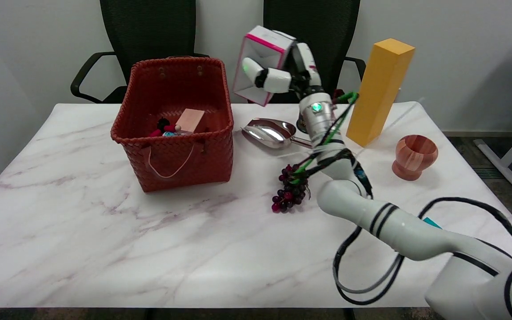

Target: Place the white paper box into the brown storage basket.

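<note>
The white marble desk (105, 249) carries all the things, and two black office chairs (149, 40) stand behind it. The brown storage basket (174, 129) is the landmark here: it stands on the left half of the desk, open at the top, with a pink block (190, 120) and a small toy (163, 127) lying inside. To the right of the basket, and well apart from it, a tall yellow box (380, 91) stands upright. Above and just to the right of the basket's right rim, the white paper box (260, 62) with pink edges is in the air, tilted. The robot hand (282, 78) grips it, with fingers (265, 78) wrapped over the box's front face. On the desk right of the basket lies a silver metal scoop (274, 132), and in front of the scoop a bunch of dark red grapes (288, 191). Far to the right of the basket a small wooden cup (414, 156) stands near the desk edge.
</note>
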`<move>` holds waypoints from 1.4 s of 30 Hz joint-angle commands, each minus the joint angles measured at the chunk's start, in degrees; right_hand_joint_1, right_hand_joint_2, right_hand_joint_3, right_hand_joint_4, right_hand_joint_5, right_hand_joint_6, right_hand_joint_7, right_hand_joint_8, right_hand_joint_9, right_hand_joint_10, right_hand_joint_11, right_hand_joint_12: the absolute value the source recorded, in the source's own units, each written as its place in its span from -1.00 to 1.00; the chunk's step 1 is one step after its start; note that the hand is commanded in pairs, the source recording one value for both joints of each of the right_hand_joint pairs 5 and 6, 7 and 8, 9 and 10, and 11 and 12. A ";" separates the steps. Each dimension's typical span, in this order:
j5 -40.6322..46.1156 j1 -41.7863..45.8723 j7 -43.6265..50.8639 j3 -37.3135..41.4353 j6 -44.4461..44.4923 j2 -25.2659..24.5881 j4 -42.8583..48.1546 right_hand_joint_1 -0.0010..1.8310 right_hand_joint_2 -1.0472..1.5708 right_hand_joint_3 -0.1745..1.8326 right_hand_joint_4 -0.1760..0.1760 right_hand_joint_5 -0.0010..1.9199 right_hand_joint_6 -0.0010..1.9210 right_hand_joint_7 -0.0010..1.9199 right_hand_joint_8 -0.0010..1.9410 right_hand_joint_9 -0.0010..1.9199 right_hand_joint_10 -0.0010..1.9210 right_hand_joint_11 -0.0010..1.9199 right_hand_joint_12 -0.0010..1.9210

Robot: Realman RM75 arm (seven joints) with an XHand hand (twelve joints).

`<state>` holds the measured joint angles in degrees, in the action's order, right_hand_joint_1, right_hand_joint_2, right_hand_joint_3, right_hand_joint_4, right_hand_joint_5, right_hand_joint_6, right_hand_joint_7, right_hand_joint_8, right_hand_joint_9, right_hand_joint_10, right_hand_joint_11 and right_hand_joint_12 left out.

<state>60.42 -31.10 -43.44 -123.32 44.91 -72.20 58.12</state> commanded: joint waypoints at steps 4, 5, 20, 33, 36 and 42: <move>-3.65 -19.01 2.88 -10.77 -5.91 -15.56 -20.06 0.30 0.08 0.55 0.00 -0.19 -0.19 0.25 0.24 0.15 0.15 -0.11 -0.11; -3.76 -19.64 2.88 -11.24 -5.97 -16.62 -21.25 0.30 0.07 0.56 0.00 -0.19 -0.19 0.25 0.23 0.15 0.15 -0.12 -0.12; -13.96 -25.16 4.96 -11.99 -11.34 -25.75 -38.64 0.32 -0.03 0.58 0.00 -0.24 -0.24 0.19 0.18 0.08 0.08 -0.22 -0.22; -13.43 -25.69 12.23 -10.94 -15.72 -26.55 -39.55 0.31 -0.07 0.54 0.00 -0.29 -0.29 0.15 0.13 0.02 0.01 -0.29 -0.29; -13.37 -25.51 12.23 -9.28 -16.88 -26.12 -39.55 0.31 -0.06 0.44 0.00 -0.39 -0.39 0.04 0.03 -0.09 -0.09 -0.36 -0.36; -13.37 -24.55 11.83 -3.88 -18.37 -24.77 -38.65 0.30 -0.40 0.33 0.00 -0.92 -0.92 -0.66 -0.66 -0.71 -0.71 -0.77 -0.77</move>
<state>48.07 -55.04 -33.95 -133.55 31.63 -96.54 21.91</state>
